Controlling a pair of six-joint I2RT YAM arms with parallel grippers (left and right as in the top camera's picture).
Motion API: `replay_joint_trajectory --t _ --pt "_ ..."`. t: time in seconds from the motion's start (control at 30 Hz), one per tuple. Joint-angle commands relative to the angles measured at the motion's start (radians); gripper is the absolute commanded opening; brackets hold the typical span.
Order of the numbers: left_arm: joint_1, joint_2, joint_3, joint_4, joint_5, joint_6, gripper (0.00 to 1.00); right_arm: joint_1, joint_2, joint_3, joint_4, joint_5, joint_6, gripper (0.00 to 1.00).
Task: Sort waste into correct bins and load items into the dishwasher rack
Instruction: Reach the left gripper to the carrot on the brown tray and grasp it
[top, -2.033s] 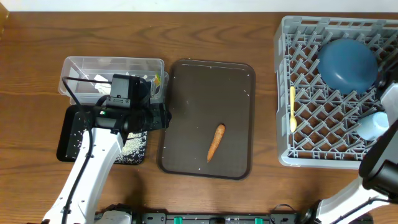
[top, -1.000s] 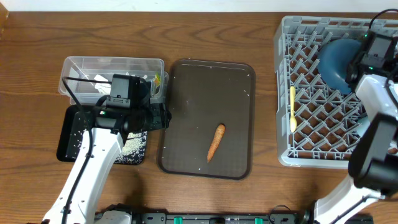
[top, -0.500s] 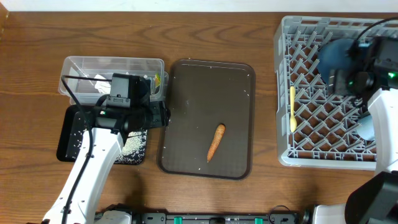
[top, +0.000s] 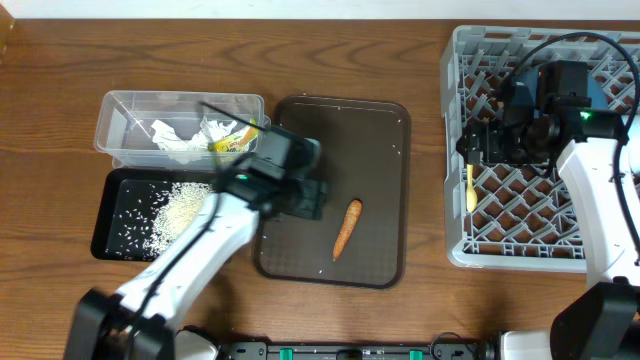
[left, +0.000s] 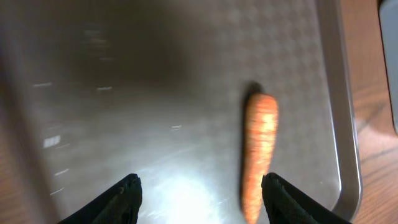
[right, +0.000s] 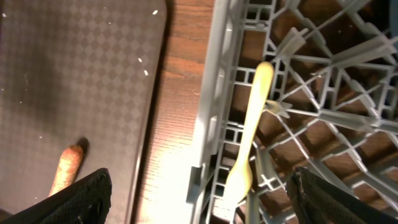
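Observation:
A short orange carrot (top: 346, 228) lies on the brown serving tray (top: 380, 140). My left gripper (top: 318, 196) hovers open just left of it. In the left wrist view the carrot (left: 259, 155) lies inside the gap, close to the right-hand finger (left: 289, 200), and is not gripped. The clear tub (top: 120, 115) holds white paper scraps (top: 180, 135) and a yellow-green wrapper (top: 228, 143). Rice (top: 185, 210) lies in the black tray (top: 110, 235). My right gripper (top: 472, 142) is open above the left edge of the grey rack (top: 520, 250), over the pale yellow spoon (right: 252, 137). My right arm hides the cup and most of the bowl.
Bare wood shows between the serving tray (right: 74, 74) and the rack's rim (right: 214, 93). Loose rice grains dot the serving tray. The tub and the black tray sit one behind the other at the table's left.
My left arm swung right from over the black tray to the serving tray beside the carrot, uncovering the rice. My right arm moved left across the rack to above the spoon.

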Motion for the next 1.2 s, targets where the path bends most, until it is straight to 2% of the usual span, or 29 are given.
replay_joint_trajectory --t 0.0,0.3,0.6,0.77,0.97,1.1,1.17 --pt "-0.076 0.059 0.007 0.035 -0.009 0.008 0.64 0.006 -0.001 -0.005 -0.002 -0.014 0.015 0.89" --pt "-0.215 0.183 0.007 0.132 -0.01 0.005 0.66 0.007 -0.001 -0.006 -0.001 -0.014 0.015 0.9" --pt "-0.235 0.285 0.007 0.135 -0.01 0.005 0.65 0.007 -0.001 -0.006 -0.002 -0.014 0.015 0.9" --pt "-0.235 0.29 0.007 0.135 -0.01 0.005 0.36 0.007 -0.001 -0.006 -0.002 -0.014 0.015 0.89" --pt "-0.23 0.279 0.008 0.127 -0.052 0.005 0.2 0.006 -0.001 -0.006 -0.007 -0.014 0.014 0.89" --pt "-0.208 0.233 0.01 0.098 -0.109 0.005 0.19 0.007 -0.001 -0.006 -0.013 -0.014 0.014 0.89" --pt "-0.183 0.189 0.01 0.071 -0.123 0.005 0.15 0.007 -0.001 -0.006 -0.013 -0.014 0.014 0.89"
